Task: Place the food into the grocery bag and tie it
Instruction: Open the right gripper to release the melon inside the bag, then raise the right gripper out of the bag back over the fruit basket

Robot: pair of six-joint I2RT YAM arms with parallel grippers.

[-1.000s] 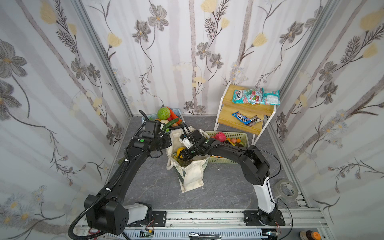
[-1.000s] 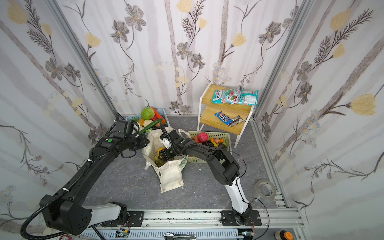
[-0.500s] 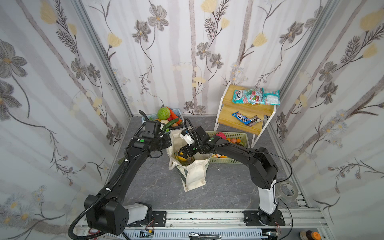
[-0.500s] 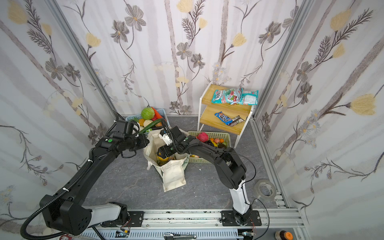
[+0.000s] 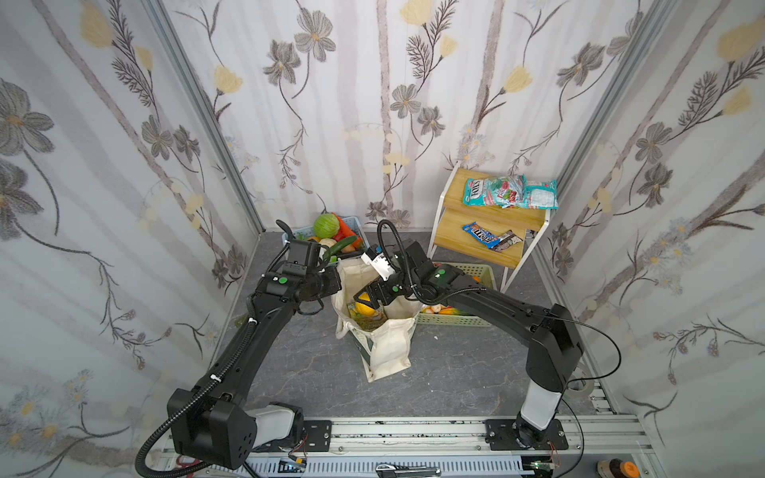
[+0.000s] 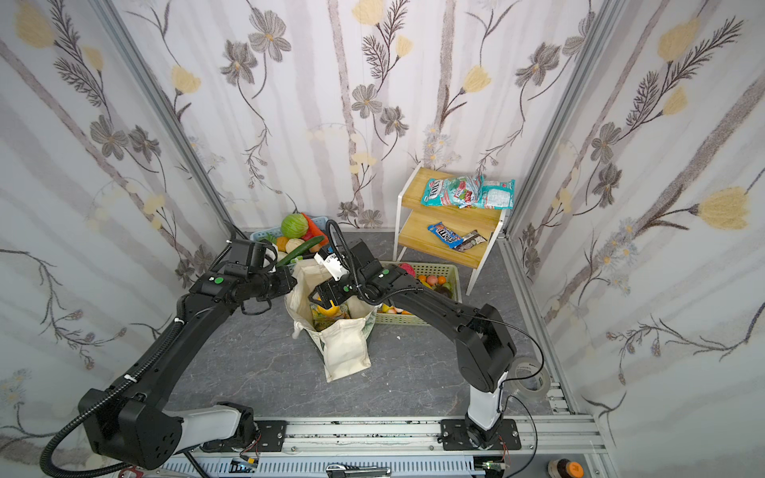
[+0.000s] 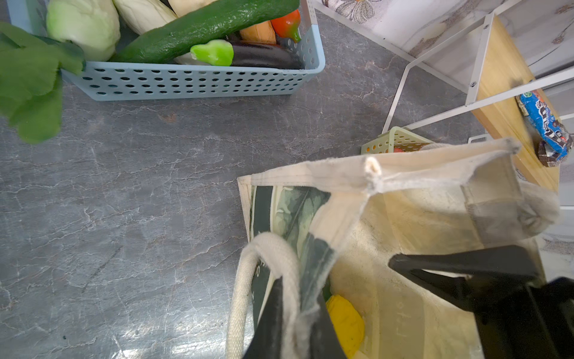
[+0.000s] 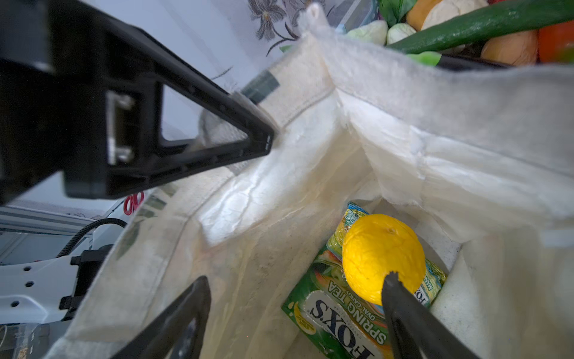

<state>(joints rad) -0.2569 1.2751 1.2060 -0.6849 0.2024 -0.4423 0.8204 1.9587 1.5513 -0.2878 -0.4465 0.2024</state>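
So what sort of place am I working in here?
Probably a staged lab booth, not a real home or shop: floral wallpaper panels in an aluminium frame, both arms bolted to a floor rail, plastic-looking produce in a blue basket.

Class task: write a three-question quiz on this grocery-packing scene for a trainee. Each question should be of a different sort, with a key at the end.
1. True or false: the yellow fruit lies on the green snack packet inside the bag.
2. What is the left gripper pinching? A: the bag's rim. B: the yellow fruit. C: nothing.
3. Fill the gap: the right gripper hangs in the bag's mouth with its jaws ____.

Key: 1 true; 2 A; 3 open.
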